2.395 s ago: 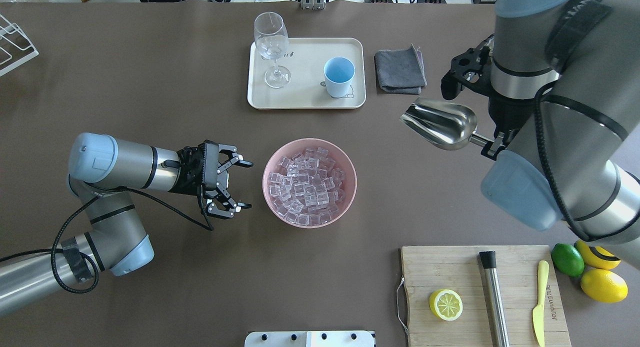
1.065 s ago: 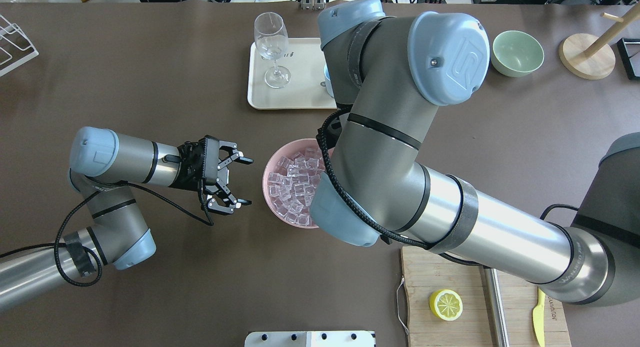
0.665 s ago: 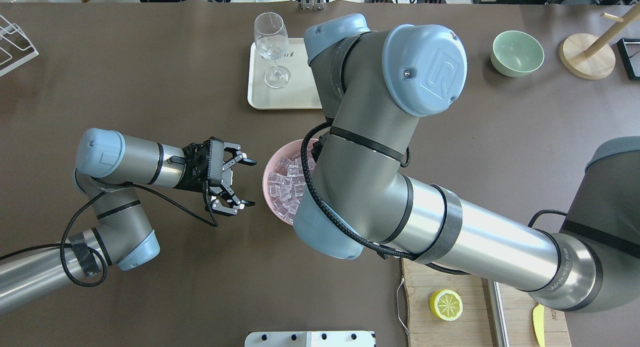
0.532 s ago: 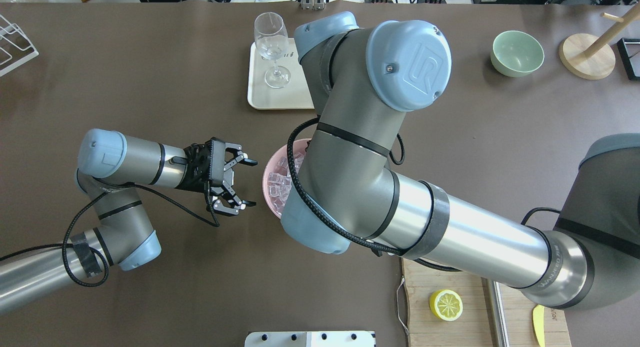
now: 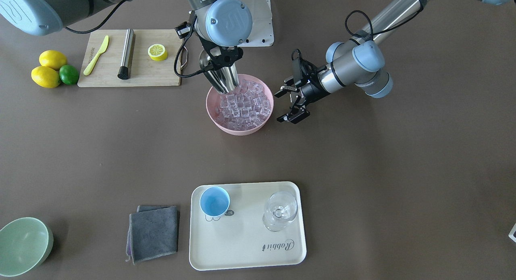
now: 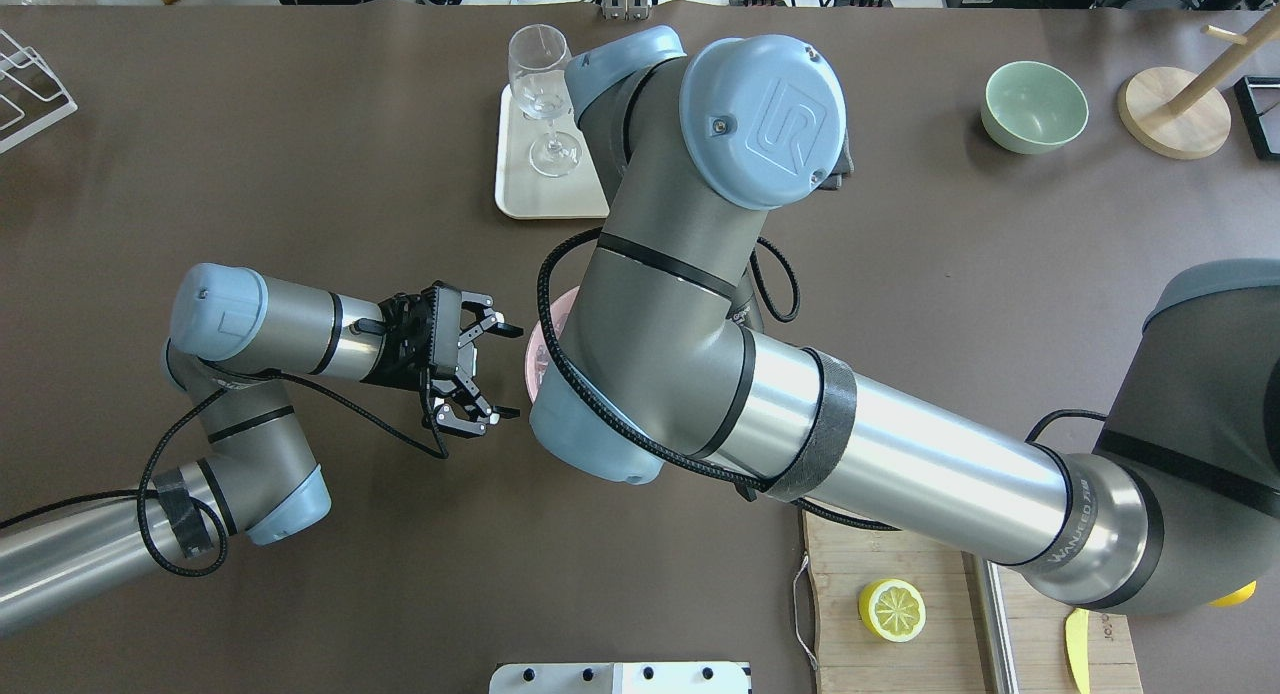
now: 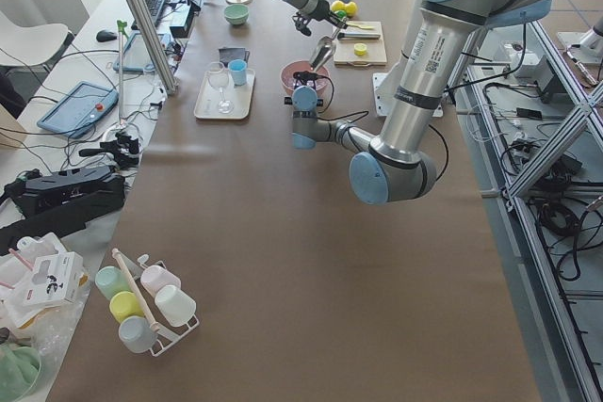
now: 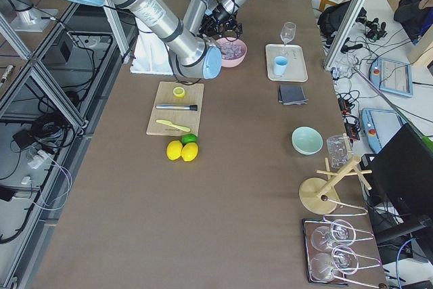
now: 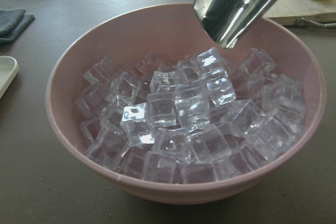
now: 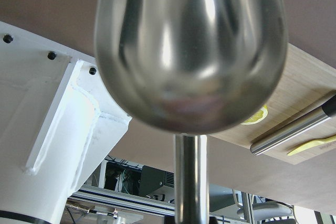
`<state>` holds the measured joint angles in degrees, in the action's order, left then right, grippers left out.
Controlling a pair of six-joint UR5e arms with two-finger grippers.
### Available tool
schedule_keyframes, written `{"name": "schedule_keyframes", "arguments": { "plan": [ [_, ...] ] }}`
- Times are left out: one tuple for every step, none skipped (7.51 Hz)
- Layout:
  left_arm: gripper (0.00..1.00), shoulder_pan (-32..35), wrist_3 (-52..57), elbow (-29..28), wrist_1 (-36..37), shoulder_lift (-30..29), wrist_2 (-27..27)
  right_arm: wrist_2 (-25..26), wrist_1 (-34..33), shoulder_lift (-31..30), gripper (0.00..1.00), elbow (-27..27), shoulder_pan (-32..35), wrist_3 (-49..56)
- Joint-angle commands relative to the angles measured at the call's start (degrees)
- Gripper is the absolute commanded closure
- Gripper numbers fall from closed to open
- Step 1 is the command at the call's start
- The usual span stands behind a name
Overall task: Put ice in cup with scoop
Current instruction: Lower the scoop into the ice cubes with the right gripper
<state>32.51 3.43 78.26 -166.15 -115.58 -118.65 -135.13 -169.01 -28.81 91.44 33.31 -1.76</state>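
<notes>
The pink bowl (image 5: 225, 128) of clear ice cubes (image 5: 242, 104) stands mid-table. My right gripper (image 5: 219, 57) is shut on the handle of the steel scoop (image 5: 221, 79), which tilts steeply down with its tip just over the ice at the bowl's robot-side edge. In the left wrist view the scoop tip (image 9: 236, 3) hangs above the ice (image 9: 178, 114). The right wrist view shows the scoop's hollow inside. My left gripper (image 5: 288, 104) is open and empty beside the bowl. The light-blue cup (image 5: 214, 201) stands empty on the cream tray (image 5: 250, 247); the right arm hides it in the overhead view.
A wine glass (image 5: 280, 210) stands on the tray beside the cup. A grey cloth (image 5: 154, 231) and a pale green bowl (image 5: 22, 245) lie beyond. A cutting board (image 5: 145, 76) holds a lemon half (image 5: 157, 52), a steel rod (image 5: 127, 54) and a yellow knife (image 5: 96, 55).
My right arm has swung from the table's right side over the pink bowl, carrying the scoop and tipping it down toward the ice. My left gripper has edged closer to the bowl, still open.
</notes>
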Motion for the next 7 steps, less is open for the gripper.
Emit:
{"name": "schedule_keyframes", "arguments": {
  "plan": [
    [0.02,-0.08,0.00,-0.04,-0.05,0.09,0.09,0.31,0.00,0.07,1.00,-1.35,-0.08,0.18],
    [0.02,-0.08,0.00,-0.04,-0.05,0.18,0.09,0.30,0.08,0.16,1.00,-1.35,-0.09,0.18],
    [0.02,-0.08,0.00,-0.04,-0.31,0.44,1.13,0.30,0.08,0.25,1.00,-1.35,-0.09,0.18],
    [0.02,-0.08,0.00,-0.04,-1.01,0.62,1.84,0.30,0.00,0.42,1.00,-1.35,-0.35,0.18],
    [0.02,-0.08,0.00,-0.22,-1.45,0.71,2.11,0.30,0.00,0.42,1.00,-1.70,-0.52,0.26],
    [0.02,-0.08,-0.09,-1.17,-2.76,0.62,2.11,0.39,0.08,0.51,1.00,-2.57,-0.87,0.27],
    [0.02,-0.08,-0.09,-1.27,-2.86,0.62,2.02,0.39,0.69,0.51,1.00,-4.06,-1.40,0.79]
  ]
}}
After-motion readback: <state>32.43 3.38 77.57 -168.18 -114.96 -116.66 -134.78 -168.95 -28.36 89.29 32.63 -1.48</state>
